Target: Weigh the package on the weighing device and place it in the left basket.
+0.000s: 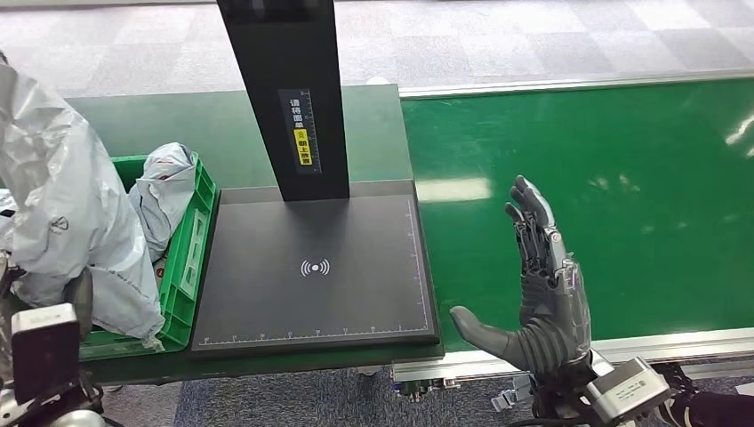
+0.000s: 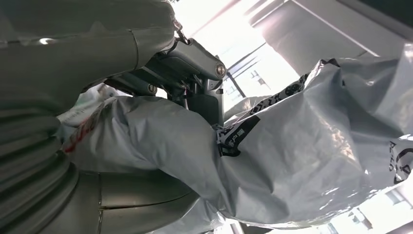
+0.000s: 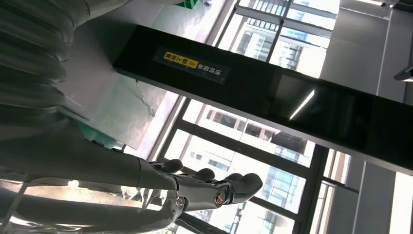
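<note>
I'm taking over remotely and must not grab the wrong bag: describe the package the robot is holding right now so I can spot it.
Start at the dark weighing platform with the black post; the green basket sits against its left edge. The held package is the large crinkled silver-grey bag raised over that basket in the left hand. Unlike the smaller grey bag lying in the basket, it hangs lifted.

A dark green table [image 1: 382, 116] carries a flat dark grey weighing device [image 1: 356, 302] whose platform bears a white wireless symbol and ruler marks along its edges. A black upright post [image 1: 284, 80] with a yellow and white label rises from the back of the platform. Just left of the platform, touching its edge, sits a green plastic basket [image 1: 191, 258] with a grey bagged package [image 1: 164, 191] inside. To the right, a bright green conveyor belt [image 1: 622, 160] adjoins the table, framed by a silver rail [image 1: 676, 342].
</note>
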You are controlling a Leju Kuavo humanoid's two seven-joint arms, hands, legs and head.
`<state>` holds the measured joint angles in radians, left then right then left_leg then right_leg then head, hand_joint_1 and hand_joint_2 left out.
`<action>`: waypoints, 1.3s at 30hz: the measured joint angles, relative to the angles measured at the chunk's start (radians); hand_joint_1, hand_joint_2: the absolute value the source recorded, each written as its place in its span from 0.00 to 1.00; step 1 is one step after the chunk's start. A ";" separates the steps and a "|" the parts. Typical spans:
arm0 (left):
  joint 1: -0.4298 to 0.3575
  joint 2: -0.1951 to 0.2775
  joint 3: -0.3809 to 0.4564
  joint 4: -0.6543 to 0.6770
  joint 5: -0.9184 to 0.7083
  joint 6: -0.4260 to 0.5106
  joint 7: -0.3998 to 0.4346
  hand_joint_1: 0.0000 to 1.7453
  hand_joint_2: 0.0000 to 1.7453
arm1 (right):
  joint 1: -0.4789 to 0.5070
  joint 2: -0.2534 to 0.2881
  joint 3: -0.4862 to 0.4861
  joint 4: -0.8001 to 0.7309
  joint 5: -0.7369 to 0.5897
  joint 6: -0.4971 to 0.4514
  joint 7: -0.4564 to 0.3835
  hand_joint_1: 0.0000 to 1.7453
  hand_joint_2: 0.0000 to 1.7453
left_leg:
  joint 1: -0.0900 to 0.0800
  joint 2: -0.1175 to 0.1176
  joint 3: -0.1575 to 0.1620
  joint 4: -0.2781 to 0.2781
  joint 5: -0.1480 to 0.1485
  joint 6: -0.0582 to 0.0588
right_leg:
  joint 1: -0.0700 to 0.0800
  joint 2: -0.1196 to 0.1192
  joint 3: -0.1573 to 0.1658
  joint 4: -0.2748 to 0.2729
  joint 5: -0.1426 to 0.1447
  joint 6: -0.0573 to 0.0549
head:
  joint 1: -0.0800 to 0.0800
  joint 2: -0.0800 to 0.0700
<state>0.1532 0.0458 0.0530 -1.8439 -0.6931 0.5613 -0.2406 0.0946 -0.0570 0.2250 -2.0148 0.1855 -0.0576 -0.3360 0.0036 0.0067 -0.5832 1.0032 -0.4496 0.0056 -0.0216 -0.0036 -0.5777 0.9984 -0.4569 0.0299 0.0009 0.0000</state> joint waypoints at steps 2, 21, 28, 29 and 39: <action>0.059 -0.021 0.000 -0.068 -0.017 0.011 -0.013 0.61 1.00 | 0.003 0.000 -0.003 -0.006 0.004 0.004 0.003 0.00 1.00 | 0.000 0.000 0.000 0.000 -0.001 0.000 | 0.000 0.000 0.000 0.000 0.000 0.000 | 0.000 0.000; 0.153 -0.104 -0.019 -0.260 -0.104 -0.009 0.013 0.00 1.00 | 0.001 0.014 -0.014 -0.026 0.041 0.037 0.006 0.00 1.00 | 0.000 0.000 0.002 0.000 -0.001 0.000 | 0.000 0.000 0.002 0.000 -0.001 0.000 | 0.000 0.000; 0.143 -0.112 -0.019 -0.260 -0.114 -0.035 0.021 0.00 1.00 | 0.000 0.021 -0.015 -0.026 0.045 0.044 0.005 0.00 1.00 | 0.000 0.000 0.002 0.000 -0.002 0.000 | 0.000 -0.001 0.002 0.000 -0.001 0.000 | 0.000 0.000; 0.142 -0.112 -0.019 -0.260 -0.114 -0.038 0.022 0.00 1.00 | -0.001 0.022 -0.015 -0.026 0.045 0.044 0.005 0.00 1.00 | 0.000 0.000 0.002 0.000 -0.002 0.000 | 0.000 -0.001 0.002 0.000 -0.001 0.000 | 0.000 0.000; 0.141 -0.113 -0.019 -0.260 -0.116 -0.045 0.021 0.00 1.00 | -0.007 0.026 -0.016 -0.026 0.045 0.046 0.004 0.00 1.00 | 0.000 0.000 0.002 0.000 -0.002 0.000 | 0.000 -0.001 0.002 0.000 -0.001 0.000 | 0.000 0.000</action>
<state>0.2944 -0.0668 0.0336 -2.1038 -0.8093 0.5167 -0.2194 0.0878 -0.0313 0.2092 -2.0409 0.2308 -0.0117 -0.3320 0.0038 0.0062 -0.5814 1.0032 -0.4512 0.0052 -0.0213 -0.0041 -0.5756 0.9983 -0.4580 0.0296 0.0011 0.0000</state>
